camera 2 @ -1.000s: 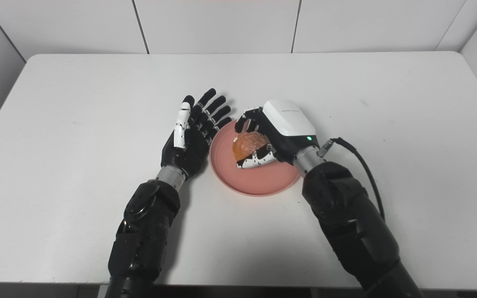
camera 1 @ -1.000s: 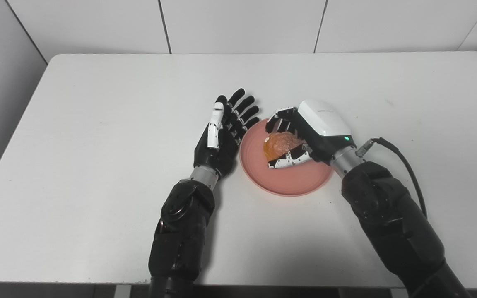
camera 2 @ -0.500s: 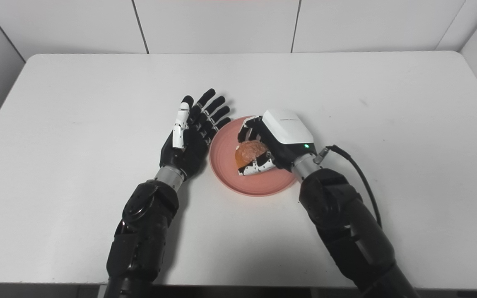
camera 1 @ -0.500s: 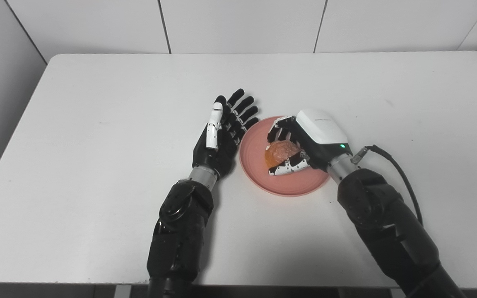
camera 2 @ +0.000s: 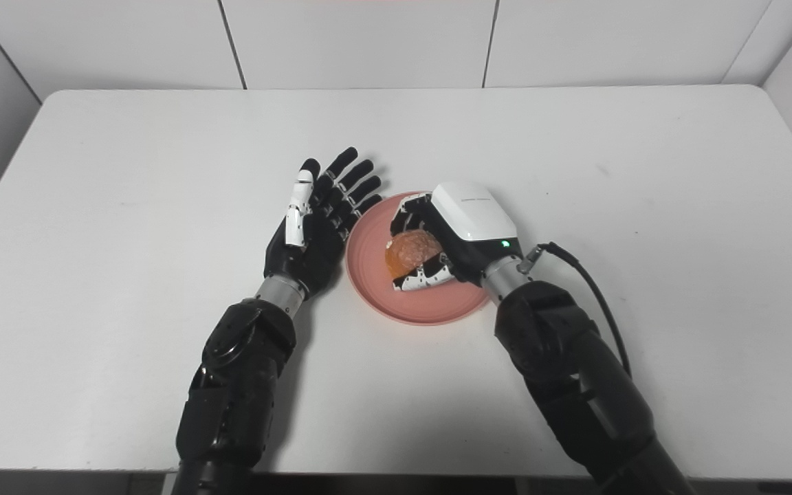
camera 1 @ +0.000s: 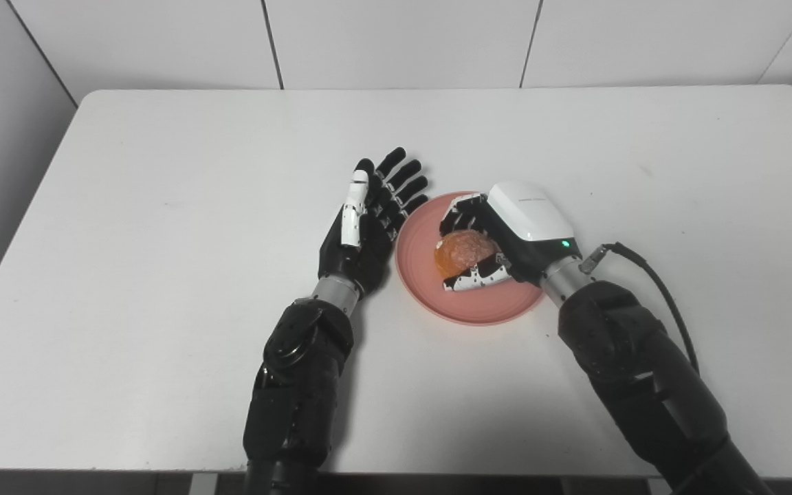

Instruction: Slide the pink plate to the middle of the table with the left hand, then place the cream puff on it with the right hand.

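Both hands by plate (camera 1: 485, 309): R hand (camera 1: 506, 237) fingers clamped on puff (camera 1: 460, 252) over it; L hand (camera 1: 368, 223) fingers spread, touching rim.

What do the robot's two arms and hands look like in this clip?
Both arms are glossy black with silver wrist rings. The left hand is black with one white digit. The right hand has a white back shell with a green light, speckled black-and-white fingers, and a black cable.
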